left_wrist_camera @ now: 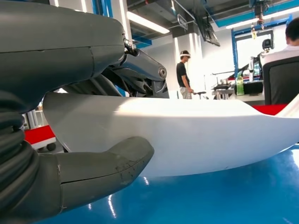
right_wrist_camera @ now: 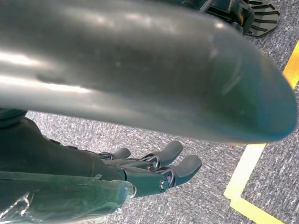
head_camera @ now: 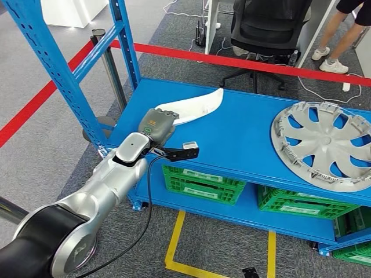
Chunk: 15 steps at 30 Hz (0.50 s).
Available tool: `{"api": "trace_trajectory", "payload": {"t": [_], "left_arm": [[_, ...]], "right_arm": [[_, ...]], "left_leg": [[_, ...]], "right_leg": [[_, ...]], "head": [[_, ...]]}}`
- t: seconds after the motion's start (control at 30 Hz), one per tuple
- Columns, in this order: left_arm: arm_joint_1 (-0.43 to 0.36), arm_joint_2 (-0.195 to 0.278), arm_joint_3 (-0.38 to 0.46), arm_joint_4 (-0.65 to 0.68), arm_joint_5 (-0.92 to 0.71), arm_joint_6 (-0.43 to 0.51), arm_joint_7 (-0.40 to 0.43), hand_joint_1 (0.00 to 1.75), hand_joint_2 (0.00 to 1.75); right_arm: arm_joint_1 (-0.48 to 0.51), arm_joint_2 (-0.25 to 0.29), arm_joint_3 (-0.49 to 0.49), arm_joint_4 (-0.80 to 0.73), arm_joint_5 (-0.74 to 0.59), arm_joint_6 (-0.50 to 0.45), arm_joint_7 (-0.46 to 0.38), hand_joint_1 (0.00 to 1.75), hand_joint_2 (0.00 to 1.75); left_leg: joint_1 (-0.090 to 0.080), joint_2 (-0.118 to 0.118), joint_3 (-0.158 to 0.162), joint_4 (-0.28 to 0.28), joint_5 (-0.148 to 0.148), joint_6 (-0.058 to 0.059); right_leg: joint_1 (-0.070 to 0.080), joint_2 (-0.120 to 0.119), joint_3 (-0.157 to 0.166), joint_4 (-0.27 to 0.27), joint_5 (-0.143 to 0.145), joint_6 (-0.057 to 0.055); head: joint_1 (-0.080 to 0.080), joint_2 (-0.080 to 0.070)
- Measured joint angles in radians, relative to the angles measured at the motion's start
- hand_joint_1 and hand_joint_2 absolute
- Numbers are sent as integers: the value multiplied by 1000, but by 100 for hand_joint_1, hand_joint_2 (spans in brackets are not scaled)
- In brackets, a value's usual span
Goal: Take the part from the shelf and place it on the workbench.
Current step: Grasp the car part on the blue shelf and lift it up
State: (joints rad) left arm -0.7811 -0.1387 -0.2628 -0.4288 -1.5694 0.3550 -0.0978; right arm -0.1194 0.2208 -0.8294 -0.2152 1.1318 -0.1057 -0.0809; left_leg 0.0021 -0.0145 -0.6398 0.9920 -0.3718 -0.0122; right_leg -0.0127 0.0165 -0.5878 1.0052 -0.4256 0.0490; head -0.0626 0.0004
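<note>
The left hand [head_camera: 158, 125] grips the near end of the long curved white plastic part [head_camera: 199, 105] — thumb [left_wrist_camera: 105, 169] under, fingers over — which lies on the blue metal shelf [head_camera: 236, 139]. Farther right on that shelf rests a silver hubcap [head_camera: 326, 143]. The right hand [right_wrist_camera: 155, 170] hangs over carpet, fingers apart, holding nothing.

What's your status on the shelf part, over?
Left hand gripping the white part, thumb under, fingers over; part on the blue shelf. Right hand hanging over carpet, holding nothing. Hubcap on the shelf, apart from the part.
</note>
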Motion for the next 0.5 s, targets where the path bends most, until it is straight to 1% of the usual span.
{"api": "trace_trajectory", "payload": {"t": [0.27,0.5], "left_arm": [[9,-15,-1,-29,38,26,-4,175,175],[71,-40,-1,-143,87,54,-55,175,175]], "right_arm": [[2,2,-6,0,1,-3,-2,0,0],[14,3,-21,0,0,-9,-9,0,0]], "left_leg": [[0,0,0,0,0,0],[0,0,-1,0,-1,0]], "right_leg": [[0,0,0,0,0,0],[0,0,0,0,0,0]], "head": [[0,0],[0,0]]}}
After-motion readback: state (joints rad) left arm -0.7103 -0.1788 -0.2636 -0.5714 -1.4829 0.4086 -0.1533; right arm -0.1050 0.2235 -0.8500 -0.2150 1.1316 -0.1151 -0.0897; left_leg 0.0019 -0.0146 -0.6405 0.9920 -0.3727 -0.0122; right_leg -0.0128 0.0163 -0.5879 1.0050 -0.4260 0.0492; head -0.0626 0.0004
